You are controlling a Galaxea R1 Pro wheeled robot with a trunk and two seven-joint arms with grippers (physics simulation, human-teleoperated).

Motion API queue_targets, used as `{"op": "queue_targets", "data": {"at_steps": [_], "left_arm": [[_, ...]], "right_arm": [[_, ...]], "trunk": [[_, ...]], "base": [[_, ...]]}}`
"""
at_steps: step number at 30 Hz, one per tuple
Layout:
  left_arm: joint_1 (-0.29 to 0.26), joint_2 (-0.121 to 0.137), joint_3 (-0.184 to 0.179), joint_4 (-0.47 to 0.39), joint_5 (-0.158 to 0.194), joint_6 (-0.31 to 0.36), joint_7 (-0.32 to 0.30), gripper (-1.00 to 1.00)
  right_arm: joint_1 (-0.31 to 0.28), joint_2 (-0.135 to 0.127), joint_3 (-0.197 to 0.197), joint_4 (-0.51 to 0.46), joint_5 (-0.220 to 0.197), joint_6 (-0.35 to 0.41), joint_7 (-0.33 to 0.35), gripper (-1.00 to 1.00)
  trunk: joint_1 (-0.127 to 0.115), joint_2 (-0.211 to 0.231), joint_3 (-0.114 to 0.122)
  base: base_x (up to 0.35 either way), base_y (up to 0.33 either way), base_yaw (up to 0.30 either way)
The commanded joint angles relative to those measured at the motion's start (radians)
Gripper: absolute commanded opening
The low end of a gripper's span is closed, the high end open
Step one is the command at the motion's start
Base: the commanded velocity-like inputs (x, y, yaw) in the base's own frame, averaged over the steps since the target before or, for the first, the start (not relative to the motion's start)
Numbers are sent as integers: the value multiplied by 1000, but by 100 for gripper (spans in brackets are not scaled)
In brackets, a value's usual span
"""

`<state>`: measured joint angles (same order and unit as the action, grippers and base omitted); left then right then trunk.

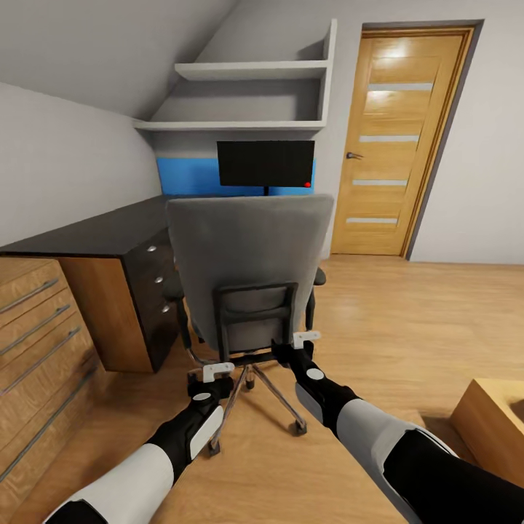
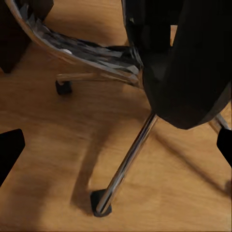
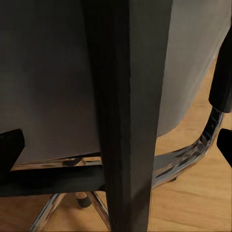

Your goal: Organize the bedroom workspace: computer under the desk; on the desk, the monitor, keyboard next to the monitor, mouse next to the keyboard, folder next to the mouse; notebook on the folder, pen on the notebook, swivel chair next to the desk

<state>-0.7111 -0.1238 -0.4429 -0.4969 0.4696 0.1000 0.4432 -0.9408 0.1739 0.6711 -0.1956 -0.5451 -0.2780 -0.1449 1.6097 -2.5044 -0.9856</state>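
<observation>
Black jaws of the right gripper (image 1: pixel 304 348) stand spread either side of the chair's (image 1: pixel 247 269) dark back frame, nothing clamped. Left gripper (image 1: pixel 212 380) likewise has its jaws apart and bare, low by the chrome star base (image 2: pixel 123 166) with black casters. Grey upholstery covers the tall chair back. Beyond it the monitor (image 1: pixel 266 163) stands on the desk (image 1: pixel 109 231), black top, blue panel behind. Black drawer unit (image 1: pixel 156 291) with silver knobs sits beneath. Wood floor (image 1: pixel 407 327), wooden door (image 1: pixel 400 138), white shelves (image 1: pixel 251 94). No writing legible.
</observation>
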Motion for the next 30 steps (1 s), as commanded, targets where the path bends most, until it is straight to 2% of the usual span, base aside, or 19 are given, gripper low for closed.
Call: {"op": "queue_targets", "data": {"at_steps": [1, 9, 20, 30], "left_arm": [[-1, 1, -8, -2, 6, 4, 8, 100], [-1, 1, -8, -2, 6, 4, 9, 100], [-1, 1, -8, -2, 6, 4, 9, 100], [-1, 0, -9, -2, 6, 4, 10, 100]], "right_arm": [[-2, 1, 8, -1, 2, -3, -4, 100], [-1, 1, 10, -1, 2, -3, -4, 100], [-1, 1, 9, -1, 3, -5, -5, 100], [-1, 1, 9, -2, 2, -4, -13, 100]], "trunk": [[0, 0, -1], [0, 0, -1], [0, 0, -1], [0, 0, -1]], "base": [[9, 330, 0], [121, 230, 0], [71, 16, 0], [255, 0, 0]]}}
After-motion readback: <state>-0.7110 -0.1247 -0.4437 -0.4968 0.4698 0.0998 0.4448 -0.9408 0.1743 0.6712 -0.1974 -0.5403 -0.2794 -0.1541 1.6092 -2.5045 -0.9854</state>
